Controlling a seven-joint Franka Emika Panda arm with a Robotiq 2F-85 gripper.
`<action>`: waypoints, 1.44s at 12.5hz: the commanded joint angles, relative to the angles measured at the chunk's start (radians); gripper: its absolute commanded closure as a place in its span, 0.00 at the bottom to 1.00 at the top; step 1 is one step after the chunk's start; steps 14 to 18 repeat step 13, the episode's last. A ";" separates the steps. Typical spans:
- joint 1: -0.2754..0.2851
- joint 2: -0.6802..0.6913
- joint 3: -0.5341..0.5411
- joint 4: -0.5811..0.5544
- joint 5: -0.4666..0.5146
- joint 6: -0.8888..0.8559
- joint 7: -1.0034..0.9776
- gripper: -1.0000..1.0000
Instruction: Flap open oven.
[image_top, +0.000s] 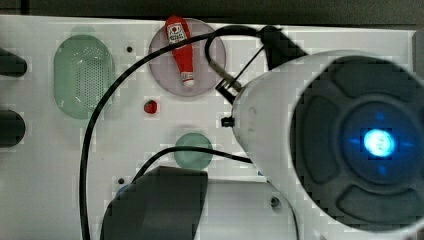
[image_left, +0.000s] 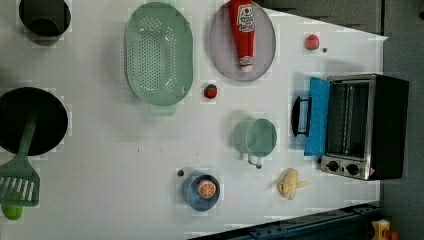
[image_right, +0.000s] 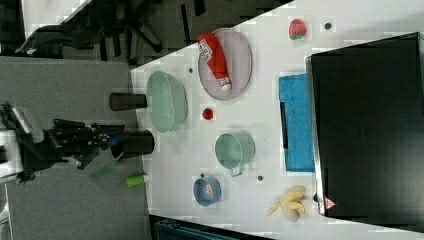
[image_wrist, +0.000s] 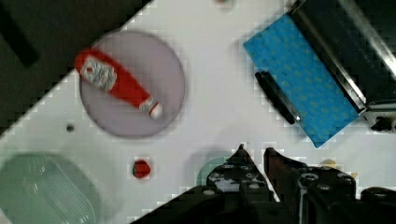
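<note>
The claw (image_wrist: 254, 156) hangs above the white table (image_left: 115, 150), its fingers set narrow with nothing between them; a green mug (image_left: 256, 137) sits beneath; the oven (image_left: 365, 127) stands at the left view's right edge, its blue door (image_left: 317, 116) flapped down flat; the right view adds grey floor (image_right: 65, 85) beyond the table; the left view exposes the oven's rack (image_left: 349, 119) and knobs (image_left: 343, 167).

We see the oven (image_left: 365, 127) at the left view's right edge: a black box, silver front, its blue door (image_left: 316, 116) dropped flat, handle (image_left: 300, 116) outward.
</note>
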 joint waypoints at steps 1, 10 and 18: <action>0.002 0.061 0.009 -0.015 0.003 -0.077 0.258 0.83; 0.004 0.080 0.032 -0.016 0.004 -0.041 0.283 0.83; 0.004 0.081 0.032 -0.016 0.004 -0.041 0.283 0.83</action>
